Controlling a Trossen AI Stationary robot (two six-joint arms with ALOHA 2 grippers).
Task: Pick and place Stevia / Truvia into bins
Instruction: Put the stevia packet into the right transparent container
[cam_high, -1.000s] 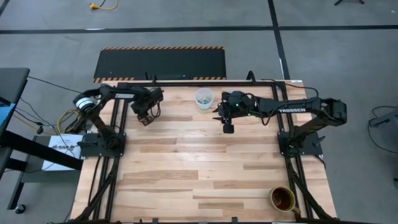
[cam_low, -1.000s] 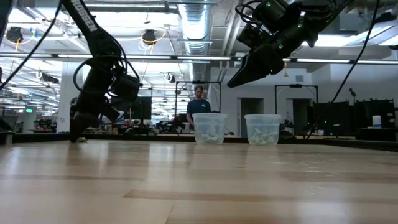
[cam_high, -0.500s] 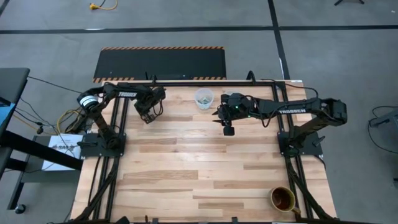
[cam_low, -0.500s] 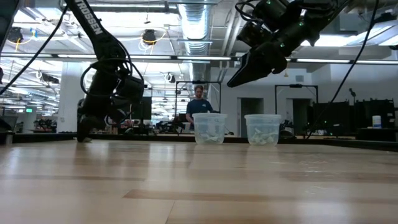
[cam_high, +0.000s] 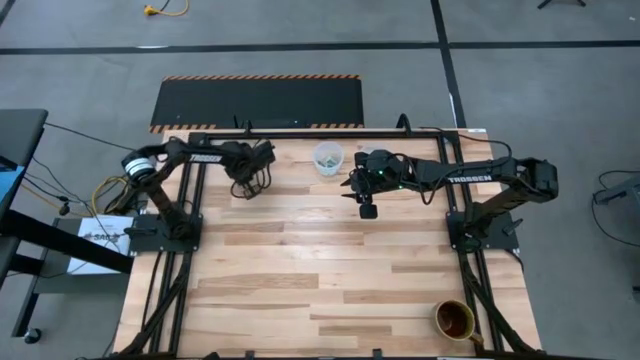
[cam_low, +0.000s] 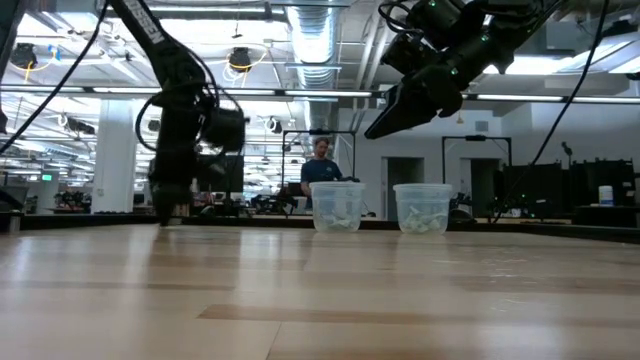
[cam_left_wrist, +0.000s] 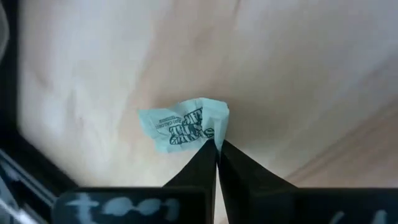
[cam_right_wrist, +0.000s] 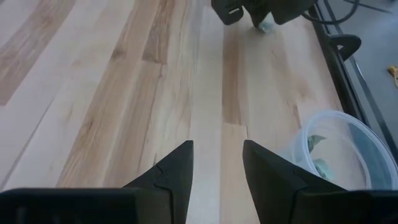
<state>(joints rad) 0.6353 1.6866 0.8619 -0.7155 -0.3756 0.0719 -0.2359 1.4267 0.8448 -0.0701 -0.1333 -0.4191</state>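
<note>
A crumpled pale green Stevia packet (cam_left_wrist: 183, 124) sits between the fingertips of my left gripper (cam_left_wrist: 217, 146), which is shut on it. That gripper (cam_high: 244, 189) points steeply down at the table's far left. The right wrist view shows the packet (cam_right_wrist: 265, 26) under it. Two clear bins (cam_low: 337, 207) (cam_low: 423, 208) stand on their bases at the far edge with packets inside. One bin (cam_high: 327, 158) shows from above. My right gripper (cam_high: 367, 208) hangs open above the table beside the bins, with nothing between its fingers (cam_right_wrist: 180, 162). My left gripper pinches the packet by one crumpled edge (cam_left_wrist: 211, 138) between its two fingertips, coming from above and pointing steeply down. The rest of the packet sticks out sideways from the fingertips. It is close over the wood; whether it still touches the table I cannot tell.
A brown cup (cam_high: 453, 320) stands at the table's near right corner. The black frame rail (cam_high: 300, 133) runs along the far edge behind the bins. A person (cam_low: 320, 170) stands in the room beyond the table. Bare wood (cam_high: 320, 270) fills the middle and near part.
My left gripper has shut on the packet and moved along the far edge toward the table's right, toward the bins, tipping a little as it went. The packet goes with it.
</note>
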